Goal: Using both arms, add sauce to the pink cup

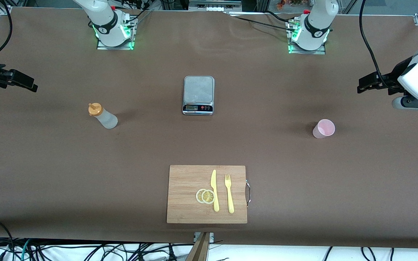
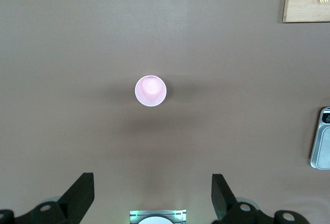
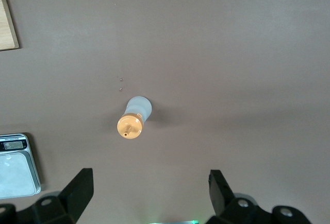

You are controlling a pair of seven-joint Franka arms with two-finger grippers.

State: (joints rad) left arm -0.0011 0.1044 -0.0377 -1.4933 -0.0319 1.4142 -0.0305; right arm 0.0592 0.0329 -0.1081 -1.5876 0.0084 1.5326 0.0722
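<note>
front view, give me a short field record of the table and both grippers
sauce bottle: upright, orange cap on, toward the right arm's end of the table
pink cup: upright, looks empty, toward the left arm's end
kitchen scale: mid-table, between bottle and cup
cutting board: nearer the front camera than the scale; holds knife, fork, two lemon slices
left gripper: up in the air over bare table by the cup, jaws open, holding nothing
right gripper: over bare table by the bottle, jaws open, holding nothing
</note>
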